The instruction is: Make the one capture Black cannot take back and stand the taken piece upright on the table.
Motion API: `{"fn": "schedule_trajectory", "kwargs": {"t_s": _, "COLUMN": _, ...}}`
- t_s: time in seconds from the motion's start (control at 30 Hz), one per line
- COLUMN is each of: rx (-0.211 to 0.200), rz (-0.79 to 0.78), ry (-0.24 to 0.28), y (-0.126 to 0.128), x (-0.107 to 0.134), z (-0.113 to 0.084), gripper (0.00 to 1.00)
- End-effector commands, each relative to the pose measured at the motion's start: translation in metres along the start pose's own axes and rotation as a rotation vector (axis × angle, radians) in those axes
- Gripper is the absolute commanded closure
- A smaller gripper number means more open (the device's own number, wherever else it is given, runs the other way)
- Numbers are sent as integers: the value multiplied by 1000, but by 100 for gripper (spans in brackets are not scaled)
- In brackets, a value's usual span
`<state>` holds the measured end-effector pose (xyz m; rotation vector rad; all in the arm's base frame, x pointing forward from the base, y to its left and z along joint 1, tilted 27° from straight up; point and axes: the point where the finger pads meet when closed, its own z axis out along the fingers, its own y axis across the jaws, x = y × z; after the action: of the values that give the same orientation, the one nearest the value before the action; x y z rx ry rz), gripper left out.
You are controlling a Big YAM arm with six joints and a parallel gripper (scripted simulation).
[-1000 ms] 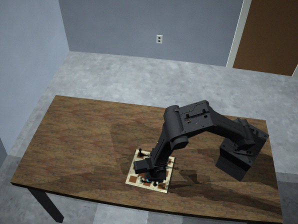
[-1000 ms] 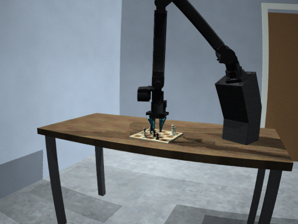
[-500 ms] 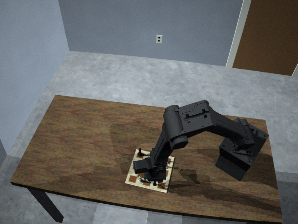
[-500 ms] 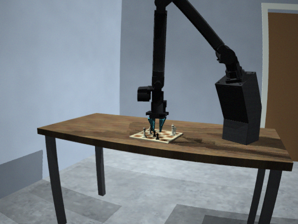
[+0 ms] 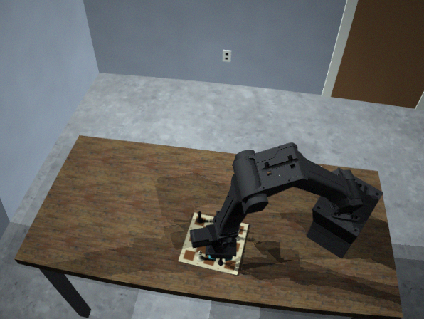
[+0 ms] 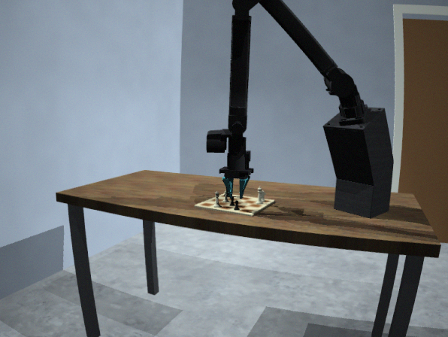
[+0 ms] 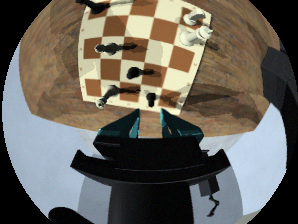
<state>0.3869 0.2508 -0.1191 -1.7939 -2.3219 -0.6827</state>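
Note:
A small chessboard lies near the table's front edge and also shows in the wrist view. My gripper hangs upright over the board's near side, its teal fingers partly apart with nothing gripped. In the wrist view a black pawn stands just ahead of the fingertips. Other black pieces stand along the board's middle, and one stands at the far left corner. A white piece stands at the left. Two white pieces stand close together at the far right.
The arm's dark base block stands on the table to the right of the board. In the top view the arm hides much of the board. The table's front edge runs close to the board.

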Motion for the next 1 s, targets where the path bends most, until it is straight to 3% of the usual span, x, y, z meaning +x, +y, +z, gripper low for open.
{"fn": "schedule_trajectory", "kwargs": {"t_s": 0.0, "rx": -21, "rz": 2, "ry": 2, "y": 4, "x": 2, "z": -7, "gripper": 67}}
{"fn": "schedule_trajectory", "kwargs": {"t_s": 0.6, "rx": -20, "rz": 2, "ry": 2, "y": 4, "x": 2, "z": -6, "gripper": 67}}
{"fn": "schedule_trajectory", "kwargs": {"t_s": 0.73, "rx": 0, "rz": 6, "ry": -2, "y": -3, "x": 1, "z": 5, "gripper": 67}}
{"fn": "schedule_trajectory", "kwargs": {"t_s": 0.97, "rx": -7, "rz": 0, "ry": 1, "y": 1, "x": 4, "z": 16, "gripper": 67}}
